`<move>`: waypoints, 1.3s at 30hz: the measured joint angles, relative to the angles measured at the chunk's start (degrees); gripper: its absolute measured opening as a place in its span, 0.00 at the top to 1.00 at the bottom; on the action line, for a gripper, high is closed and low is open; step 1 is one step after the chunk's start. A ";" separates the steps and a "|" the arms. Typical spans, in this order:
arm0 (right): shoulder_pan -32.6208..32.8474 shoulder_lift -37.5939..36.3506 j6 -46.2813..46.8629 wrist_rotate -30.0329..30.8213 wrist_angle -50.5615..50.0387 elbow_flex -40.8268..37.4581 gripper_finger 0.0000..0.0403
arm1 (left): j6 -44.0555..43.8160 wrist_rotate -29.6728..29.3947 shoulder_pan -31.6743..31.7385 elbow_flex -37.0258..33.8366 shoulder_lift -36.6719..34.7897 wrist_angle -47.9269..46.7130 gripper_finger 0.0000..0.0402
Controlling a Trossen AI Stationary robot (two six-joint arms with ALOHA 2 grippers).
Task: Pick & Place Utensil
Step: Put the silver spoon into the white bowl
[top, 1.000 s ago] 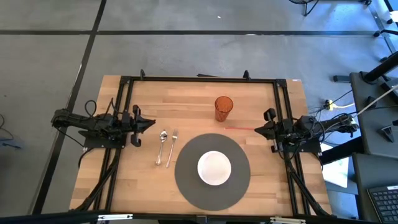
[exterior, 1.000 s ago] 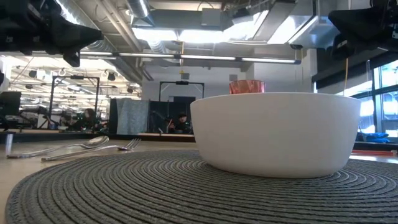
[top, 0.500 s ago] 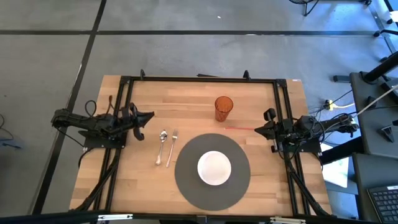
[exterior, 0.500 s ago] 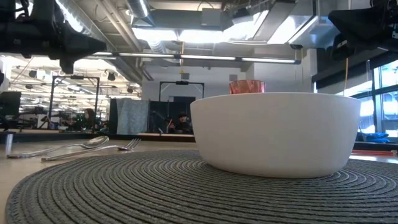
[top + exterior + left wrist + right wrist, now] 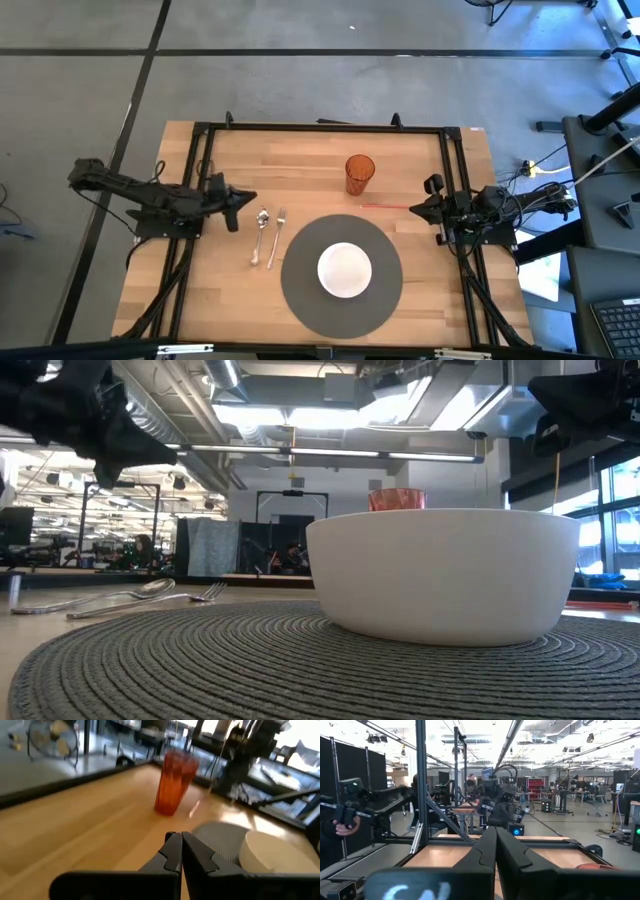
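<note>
Reaching toward the cutlery is where we judge the task to be: the left gripper (image 5: 244, 198) sits above the table (image 5: 300, 150), just beside the spoon (image 5: 259, 236) on its outer side, with nothing in it. Its wrist view shows the two fingers (image 5: 172, 851) pressed together at the tips, so we'd call the jaws closed and empty. The spoon and the fork (image 5: 275, 236) lie side by side on bare wood just left of the round grey mat (image 5: 300, 290); the white bowl (image 5: 345, 270) sits on the mat and the orange cup (image 5: 359, 173) stands behind it. Next move, as we see it: spread the fingers, drop over one handle and pinch. The two utensils are close together with a clear strip of wood between them, so the gripper needs to line up on one only. The right gripper (image 5: 418, 209) waits at the table's right edge, fingers together in its own wrist view. Hard to make out: neither utensil appears in the left wrist view, the low view gives only the left arm's dark underside, and we can't tell which utensil is the target or where it should go.
</note>
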 joint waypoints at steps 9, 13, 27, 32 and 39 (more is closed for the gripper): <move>0.00 0.00 4.80 -0.61 0.15 0.00 0.97 | -18.25 8.00 -3.08 21.86 25.73 -28.06 0.99; 0.00 0.00 4.73 -0.60 0.15 0.00 0.96 | -25.40 6.06 -3.96 27.14 34.54 -35.25 0.99; 0.00 0.00 4.53 -0.61 -0.06 0.00 0.95 | -39.24 16.91 -1.03 30.59 51.88 -38.51 0.82; 0.02 0.00 4.53 -2.63 -0.09 0.00 0.95 | -42.45 22.07 -1.03 30.59 55.21 -37.10 0.68; 0.02 0.00 4.53 -3.49 -0.09 0.00 0.95 | -45.42 25.73 -0.93 30.59 58.97 -34.87 0.52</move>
